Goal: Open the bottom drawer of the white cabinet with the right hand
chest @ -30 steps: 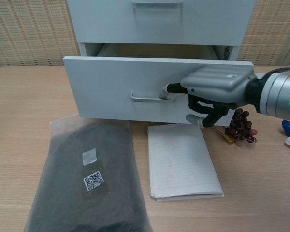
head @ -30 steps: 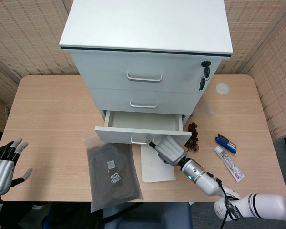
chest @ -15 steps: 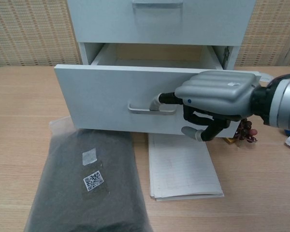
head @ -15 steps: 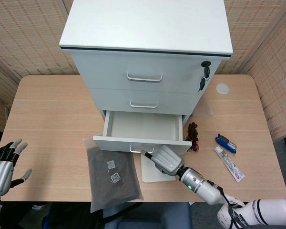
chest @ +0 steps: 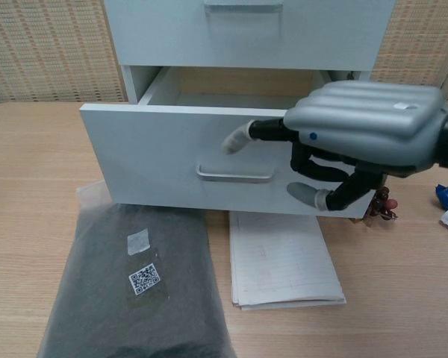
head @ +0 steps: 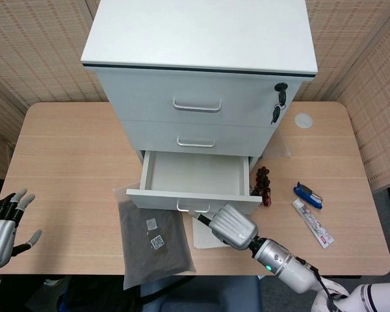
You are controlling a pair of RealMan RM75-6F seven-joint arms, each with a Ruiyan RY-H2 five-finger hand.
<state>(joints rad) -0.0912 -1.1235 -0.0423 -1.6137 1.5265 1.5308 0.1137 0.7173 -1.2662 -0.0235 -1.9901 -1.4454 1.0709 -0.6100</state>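
Two flat things (dark bag (head: 153, 237), notepad (chest: 282, 257)) lie before the drawer (head: 194, 192).

bag (head: 153, 237) left of notepad (chest: 280, 257) | both before drawer (head: 194, 182) | cabinet (head: 201, 71) behind

The right hand (chest: 362, 138) has a silver-grey ribbed back shell, with a small blue dot near its left edge and a pale oval mark on top. Its fingers (chest: 325, 170) are black and segmented, ending in light grey tips. In the head view, lower centre, the right hand (head: 233, 226) joins a metallic silver cylindrical wrist bearing a green indicator light; further toward the lower right corner the arm is white with a black band. The left hand (head: 3, 221), at the lower left edge, shows the same grey shell, black fingers and pale tips.
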